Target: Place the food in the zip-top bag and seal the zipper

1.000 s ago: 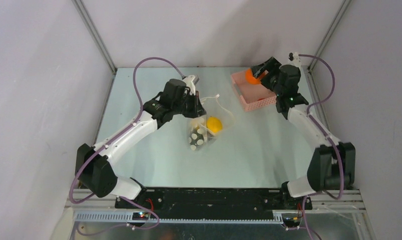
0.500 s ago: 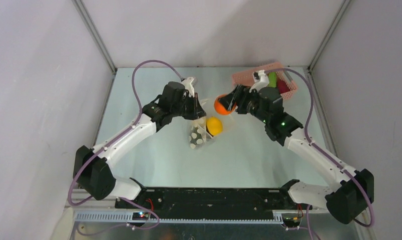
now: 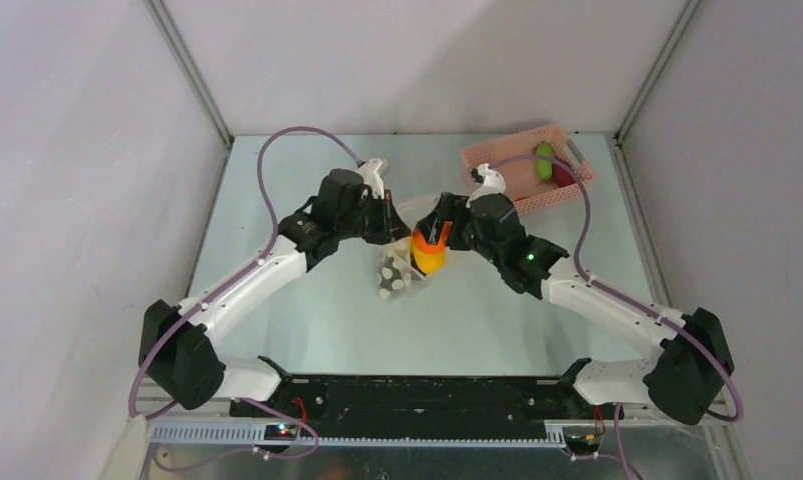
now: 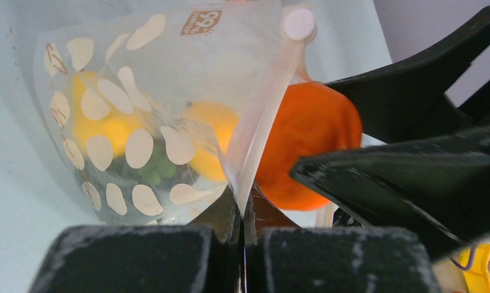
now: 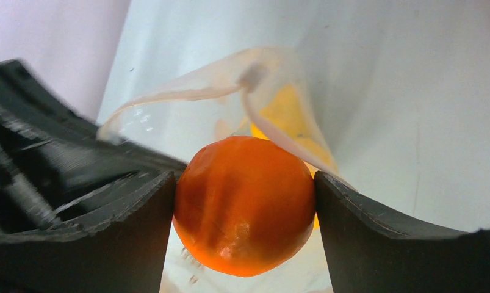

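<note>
The clear zip-top bag (image 3: 397, 272) with white dots lies mid-table, with a yellow fruit (image 3: 431, 262) and something green inside; the left wrist view shows it too (image 4: 132, 128). My left gripper (image 3: 391, 222) is shut on the bag's mouth edge (image 4: 242, 210) and holds it up and open. The pale zipper strip (image 5: 169, 94) arcs around the open mouth. My right gripper (image 3: 429, 238) is shut on a glossy orange fruit (image 5: 245, 204), held at the bag's mouth beside the lifted edge (image 4: 309, 143).
A pink lattice basket (image 3: 552, 200) stands at the back right with a green fruit (image 3: 544, 160) and a dark red one (image 3: 563, 178) in it. The enclosure walls stand close on both sides and at the back.
My right arm has swung left from the pink basket, carrying the orange fruit to the bag's mouth. My left gripper has kept its hold on the bag's edge.
</note>
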`<action>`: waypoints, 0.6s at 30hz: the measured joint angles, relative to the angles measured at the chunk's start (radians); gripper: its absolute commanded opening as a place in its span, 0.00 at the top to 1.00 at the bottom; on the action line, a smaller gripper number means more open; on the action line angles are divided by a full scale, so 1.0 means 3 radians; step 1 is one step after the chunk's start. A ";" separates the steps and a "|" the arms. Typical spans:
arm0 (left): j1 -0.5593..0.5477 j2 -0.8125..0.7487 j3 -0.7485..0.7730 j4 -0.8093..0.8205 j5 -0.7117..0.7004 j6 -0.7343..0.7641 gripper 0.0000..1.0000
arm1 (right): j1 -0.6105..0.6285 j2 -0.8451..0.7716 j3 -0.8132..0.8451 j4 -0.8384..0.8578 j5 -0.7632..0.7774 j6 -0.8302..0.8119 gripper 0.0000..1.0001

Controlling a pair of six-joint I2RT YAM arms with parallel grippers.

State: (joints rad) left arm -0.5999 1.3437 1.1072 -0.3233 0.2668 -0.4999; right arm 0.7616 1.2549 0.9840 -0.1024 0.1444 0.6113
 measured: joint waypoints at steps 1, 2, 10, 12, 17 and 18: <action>0.0000 -0.0008 -0.0003 -0.0001 0.0003 -0.0001 1.00 | 0.0023 0.0038 0.0000 -0.0010 0.0109 0.0036 0.73; 0.0000 -0.0011 -0.0003 0.0003 0.0004 -0.0003 1.00 | 0.0038 0.0069 0.0000 -0.0017 0.0197 0.0062 0.73; -0.0025 -0.0017 -0.0003 0.0005 0.0037 -0.0018 1.00 | 0.0212 0.0337 0.0038 -0.0083 0.0874 0.0259 0.62; -0.0029 -0.0017 -0.0003 0.0005 0.0053 -0.0023 1.00 | 0.0261 0.0408 0.0089 -0.0099 0.0977 0.0304 0.54; -0.0034 -0.0029 -0.0024 0.0008 0.0070 -0.0027 1.00 | 0.0360 0.0553 0.0215 -0.0183 0.1161 0.0408 0.34; -0.0034 -0.0041 -0.0045 0.0010 0.0071 -0.0028 1.00 | 0.0367 0.0562 0.0221 -0.0195 0.1166 0.0413 0.31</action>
State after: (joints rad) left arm -0.6102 1.3315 1.0939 -0.3202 0.2882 -0.5083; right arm 0.8719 1.4235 1.0504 -0.1608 0.4942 0.7353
